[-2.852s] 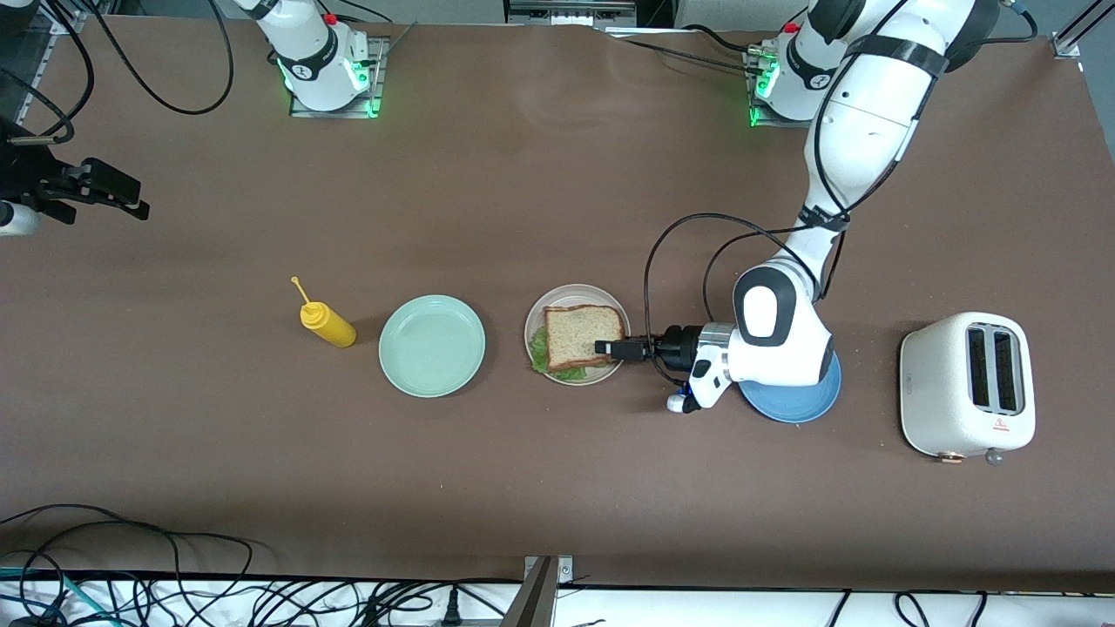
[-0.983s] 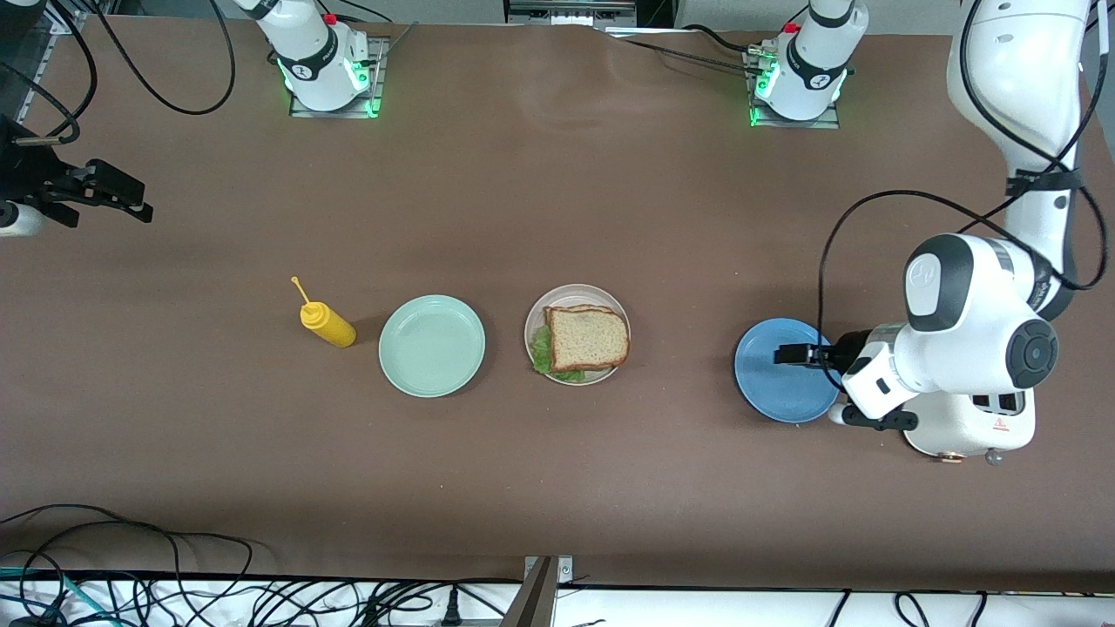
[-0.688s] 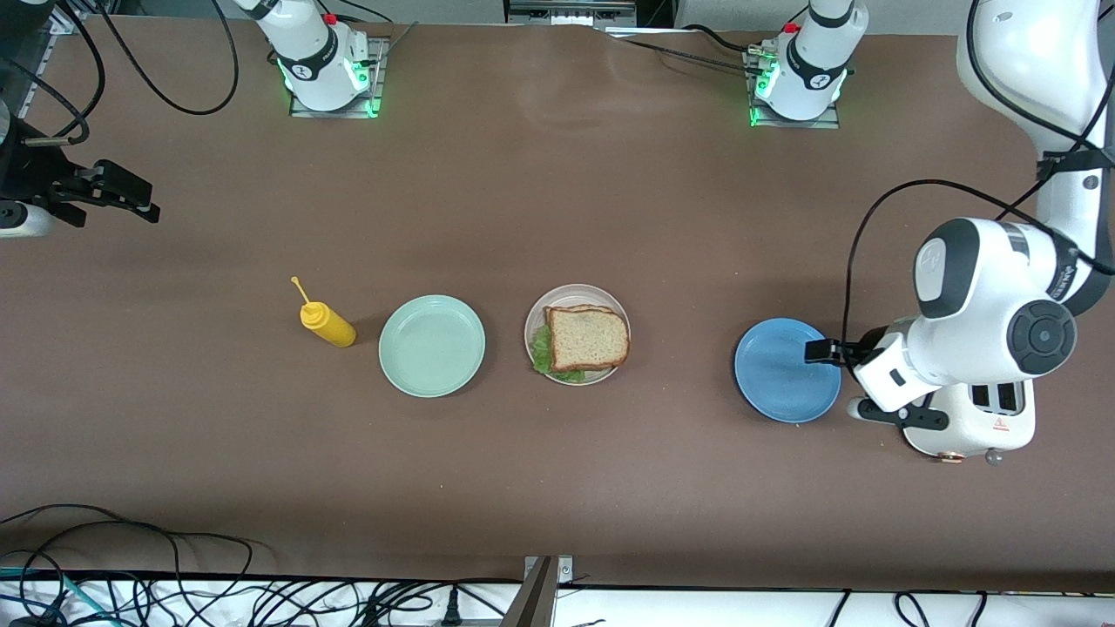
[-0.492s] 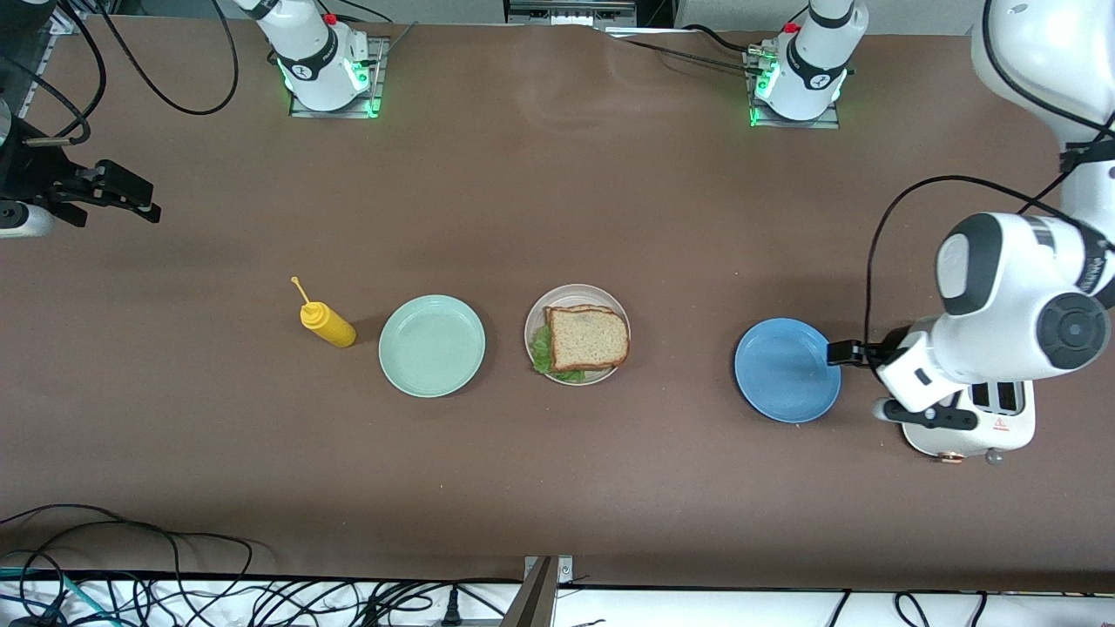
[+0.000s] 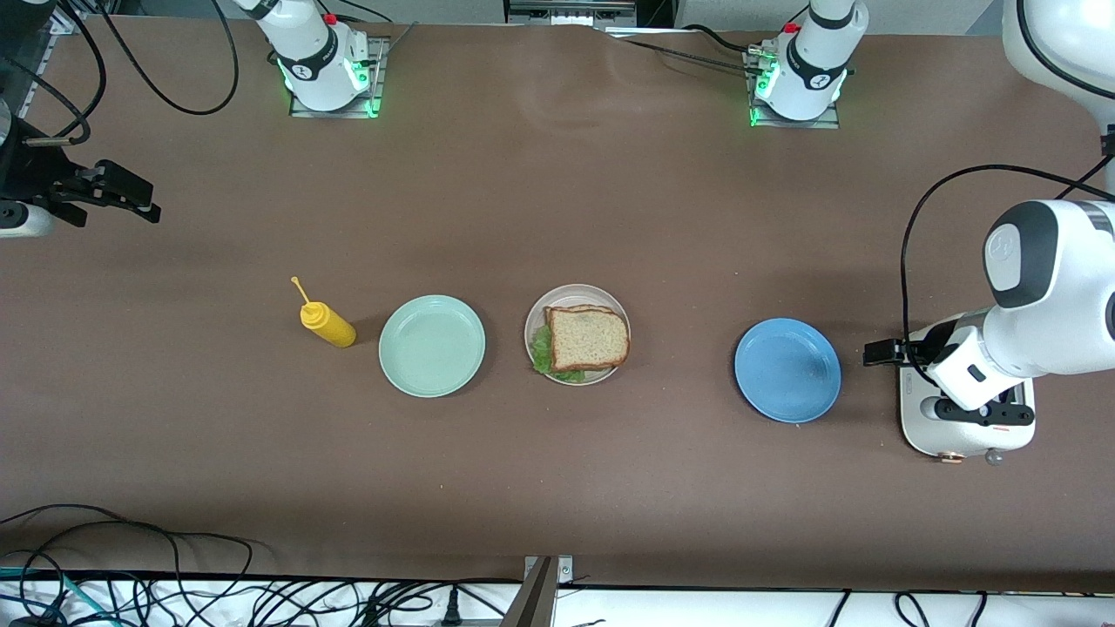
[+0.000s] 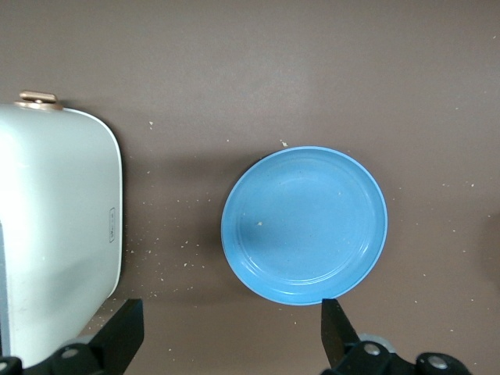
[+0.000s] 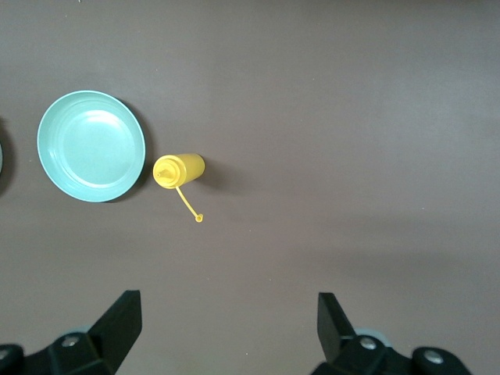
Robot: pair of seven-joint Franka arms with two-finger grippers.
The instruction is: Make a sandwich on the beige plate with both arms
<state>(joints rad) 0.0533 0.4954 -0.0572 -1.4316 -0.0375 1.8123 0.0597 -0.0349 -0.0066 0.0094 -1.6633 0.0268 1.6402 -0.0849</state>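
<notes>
sandwich (image 5: 585, 341): lies assembled on the beige plate (image 5: 614, 306), top bread slice up, lettuce showing along one edge; neither gripper touches it.
beige plate: mid-table, between the green plate (image 5: 432, 346) and the blue plate (image 5: 787, 370).
left gripper (image 5: 882, 352): up in the air over the bare strip between the blue plate and the toaster (image 5: 922, 430); jaws spread wide, nothing between them; well apart from the sandwich.
right gripper (image 5: 131, 192): up over the right arm's end of the table, well apart from the sandwich; jaws spread wide and empty.
blue plate: empty, lies between the left gripper and the sandwich.
green plate: empty, just beside the beige plate, toward the right arm's end.
mustard bottle (image 5: 327, 323): yellow, beside the green plate, toward the right arm's end.
toaster: white, at the left arm's end, partly under the left arm's wrist.
</notes>
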